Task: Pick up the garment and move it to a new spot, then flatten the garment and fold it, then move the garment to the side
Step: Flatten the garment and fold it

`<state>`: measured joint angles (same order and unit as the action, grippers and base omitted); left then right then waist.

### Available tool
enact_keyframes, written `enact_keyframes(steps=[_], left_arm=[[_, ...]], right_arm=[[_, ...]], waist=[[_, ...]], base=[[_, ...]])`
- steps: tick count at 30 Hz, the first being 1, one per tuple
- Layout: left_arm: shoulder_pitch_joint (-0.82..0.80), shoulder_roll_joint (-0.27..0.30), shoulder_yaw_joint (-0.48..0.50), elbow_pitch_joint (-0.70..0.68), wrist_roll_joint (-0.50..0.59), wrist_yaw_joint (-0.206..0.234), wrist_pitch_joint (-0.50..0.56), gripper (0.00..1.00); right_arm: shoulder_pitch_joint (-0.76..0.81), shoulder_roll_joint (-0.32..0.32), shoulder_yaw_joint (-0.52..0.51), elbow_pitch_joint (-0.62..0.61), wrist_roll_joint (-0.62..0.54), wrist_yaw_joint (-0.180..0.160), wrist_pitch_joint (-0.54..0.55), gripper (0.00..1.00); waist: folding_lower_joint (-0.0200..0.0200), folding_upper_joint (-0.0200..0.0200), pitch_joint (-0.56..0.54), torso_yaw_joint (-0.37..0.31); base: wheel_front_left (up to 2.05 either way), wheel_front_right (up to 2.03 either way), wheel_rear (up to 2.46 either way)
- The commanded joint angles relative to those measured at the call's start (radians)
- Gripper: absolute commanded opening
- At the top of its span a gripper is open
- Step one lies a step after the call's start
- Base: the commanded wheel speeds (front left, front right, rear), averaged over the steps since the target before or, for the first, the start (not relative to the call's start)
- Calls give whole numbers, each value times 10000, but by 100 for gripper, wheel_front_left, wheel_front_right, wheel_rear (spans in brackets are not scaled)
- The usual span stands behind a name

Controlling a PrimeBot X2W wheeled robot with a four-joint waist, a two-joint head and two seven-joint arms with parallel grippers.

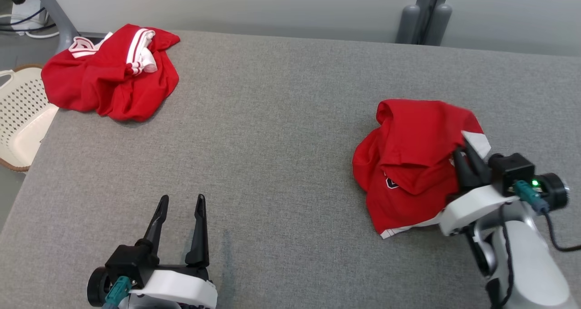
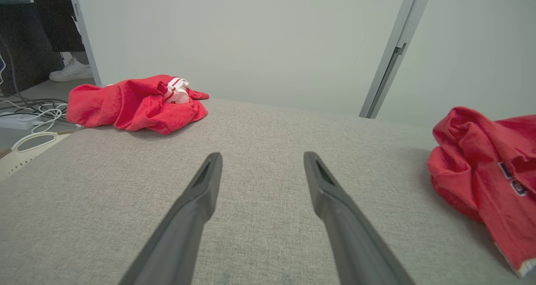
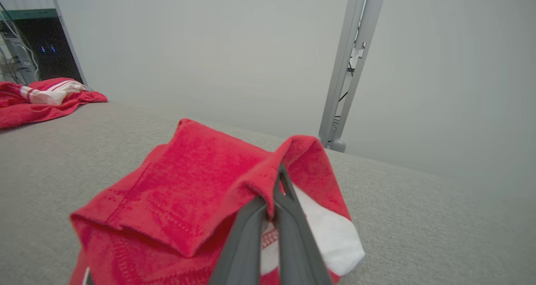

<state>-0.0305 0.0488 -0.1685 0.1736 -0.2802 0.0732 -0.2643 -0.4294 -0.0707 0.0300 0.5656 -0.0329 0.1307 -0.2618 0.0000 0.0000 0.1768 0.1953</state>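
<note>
A crumpled red garment (image 1: 415,159) with white trim lies on the right side of the grey table (image 1: 272,141). My right gripper (image 1: 467,152) is shut on a fold of its right edge; in the right wrist view the gripper (image 3: 274,193) has red cloth (image 3: 201,201) pinched between its fingers. From the left wrist view the same garment (image 2: 485,168) sits at the far right. My left gripper (image 1: 181,207) stands open over bare table at the lower left, its fingers (image 2: 201,193) spread with nothing between them.
A second red and white garment (image 1: 113,73) lies bunched at the table's far left corner. A cream perforated basket (image 1: 18,114) stands beside the table's left edge. Grey posts (image 1: 424,21) rise behind the far edge. Cables (image 2: 29,113) lie on the floor at left.
</note>
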Motion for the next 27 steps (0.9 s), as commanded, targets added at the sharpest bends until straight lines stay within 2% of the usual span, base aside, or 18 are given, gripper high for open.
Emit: enact_keyframes(steps=[1, 5, 9, 17, 24, 25, 26, 27], left_arm=[[19, 31, -13, 25, 64, 14, -3, 100], [99, 31, -56, 71, 78, -7, -3, 100], [138, 32, -110, 126, 91, -47, -2, 100], [89, 32, -129, 96, -22, -62, -2, 100], [-12, 29, -230, 52, -136, 51, -2, 100], [-16, 29, -242, 50, -156, 62, -2, 100], [-18, 29, -246, 46, -169, 76, -2, 100], [-19, 29, -251, 43, -178, 75, -2, 100]], right_arm=[[144, 35, 360, -315, 230, 1, -49, 0], [252, 99, 1581, -1117, 740, 1, -49, 0], [17, 140, 2949, -1352, 1138, 1, -49, 0], [-675, 178, 5601, -762, 2222, 1, 250, 0], [-977, 179, 6890, 130, 2929, 1, 383, 0], [-967, 175, 7008, 206, 3033, 1, 370, 12], [-960, 172, 7128, 281, 3097, 1, 359, 34], [-960, 176, 7263, 330, 3166, 1, 342, 81]], waist=[[0, 0, -105, -53], [0, 0, -269, -81], [0, 0, -380, -13], [0, 0, -380, 419], [0, 0, -286, 849], [0, 0, -278, 872], [0, 0, -270, 887], [0, 0, -266, 891]], base=[[0, 0, 0], [0, 0, 0], [0, 0, 0], [0, 0, 0], [0, 0, 0], [0, 0, 0], [0, 0, 0], [0, 0, 0]])
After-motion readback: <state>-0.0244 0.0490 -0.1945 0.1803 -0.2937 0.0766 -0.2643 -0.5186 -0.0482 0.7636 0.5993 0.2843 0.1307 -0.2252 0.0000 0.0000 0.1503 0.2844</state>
